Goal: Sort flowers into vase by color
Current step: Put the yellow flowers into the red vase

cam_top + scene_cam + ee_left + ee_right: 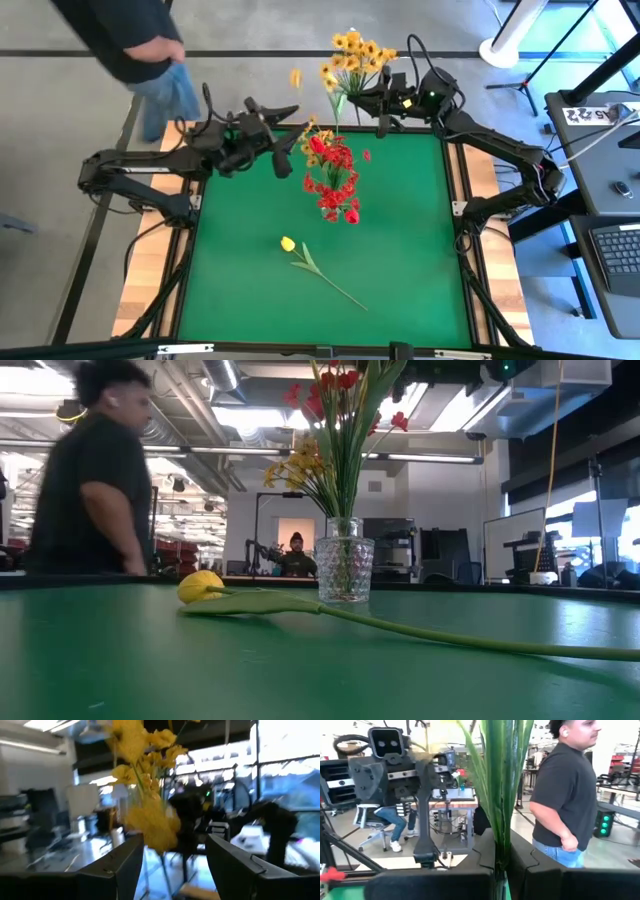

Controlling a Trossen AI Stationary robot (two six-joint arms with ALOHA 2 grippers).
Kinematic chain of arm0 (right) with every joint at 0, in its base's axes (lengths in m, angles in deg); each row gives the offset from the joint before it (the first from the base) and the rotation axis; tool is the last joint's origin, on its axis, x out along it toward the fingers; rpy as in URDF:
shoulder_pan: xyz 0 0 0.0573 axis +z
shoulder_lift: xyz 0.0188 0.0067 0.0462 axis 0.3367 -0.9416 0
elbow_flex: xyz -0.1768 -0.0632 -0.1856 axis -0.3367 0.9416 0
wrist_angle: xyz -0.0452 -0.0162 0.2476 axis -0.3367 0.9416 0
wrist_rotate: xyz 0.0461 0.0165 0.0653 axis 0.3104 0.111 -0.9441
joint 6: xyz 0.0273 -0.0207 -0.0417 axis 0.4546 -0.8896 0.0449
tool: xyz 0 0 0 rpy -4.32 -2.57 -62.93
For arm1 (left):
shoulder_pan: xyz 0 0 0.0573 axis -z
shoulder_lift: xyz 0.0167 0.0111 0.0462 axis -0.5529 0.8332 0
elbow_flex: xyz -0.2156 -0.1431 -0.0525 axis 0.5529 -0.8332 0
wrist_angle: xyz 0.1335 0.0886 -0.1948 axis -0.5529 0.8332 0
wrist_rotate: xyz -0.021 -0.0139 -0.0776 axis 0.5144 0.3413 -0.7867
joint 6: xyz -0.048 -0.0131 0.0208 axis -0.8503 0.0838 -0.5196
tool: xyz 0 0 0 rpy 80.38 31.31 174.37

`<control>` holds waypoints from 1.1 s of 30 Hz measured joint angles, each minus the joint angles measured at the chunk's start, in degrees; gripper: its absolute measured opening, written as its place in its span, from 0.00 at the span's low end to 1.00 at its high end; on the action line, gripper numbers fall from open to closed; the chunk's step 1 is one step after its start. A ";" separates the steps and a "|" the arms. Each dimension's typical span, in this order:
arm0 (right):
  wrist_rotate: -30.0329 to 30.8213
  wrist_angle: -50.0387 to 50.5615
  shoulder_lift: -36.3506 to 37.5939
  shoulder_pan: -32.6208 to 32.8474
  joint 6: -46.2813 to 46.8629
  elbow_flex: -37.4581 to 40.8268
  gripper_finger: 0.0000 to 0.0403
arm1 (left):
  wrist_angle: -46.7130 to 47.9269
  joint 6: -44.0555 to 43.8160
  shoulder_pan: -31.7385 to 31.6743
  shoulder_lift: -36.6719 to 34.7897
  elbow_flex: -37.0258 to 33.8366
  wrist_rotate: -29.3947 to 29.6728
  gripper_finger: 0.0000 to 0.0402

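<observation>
My right claw (383,106), at the table's (250,290) far edge, is closed on the green stems of a yellow-orange bunch (355,52) held upright. My left claw (290,150) hangs near the far edge high above the table; its fingers (120,865) stand apart with nothing between them. The vase holds red flowers (333,170) and a few yellow sprays (298,465). One yellow tulip (288,243) lies flat on the green mat. A person (95,480) stands beyond the table.

Two dark jointed arms (140,175), black cables, angular black pincer fingers (112,870)
</observation>
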 joint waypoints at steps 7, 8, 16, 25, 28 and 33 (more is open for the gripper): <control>-6.99 -7.53 -0.02 -4.57 2.68 5.46 0.03 | 17.40 -2.19 -0.03 -6.50 0.00 6.46 0.51; -7.85 -10.15 -0.02 -5.40 3.88 7.02 0.03 | 19.96 -3.34 -0.62 -7.18 0.00 6.46 0.51; -10.95 -42.29 -0.11 -9.25 11.55 23.36 0.03 | 32.77 -12.48 -7.62 -8.28 -1.64 2.90 0.51; -9.07 -51.37 -1.20 -9.11 11.68 30.39 0.03 | 24.50 -15.94 -17.22 -13.73 -14.45 -7.34 0.51; -9.31 -51.59 -3.40 -9.04 11.62 30.70 0.03 | 16.69 -19.31 -20.96 -15.29 -21.54 -18.31 0.51; -9.45 -53.23 -9.09 -6.31 10.21 30.74 0.03 | 4.36 -24.77 -25.31 -15.44 -31.11 -25.94 0.51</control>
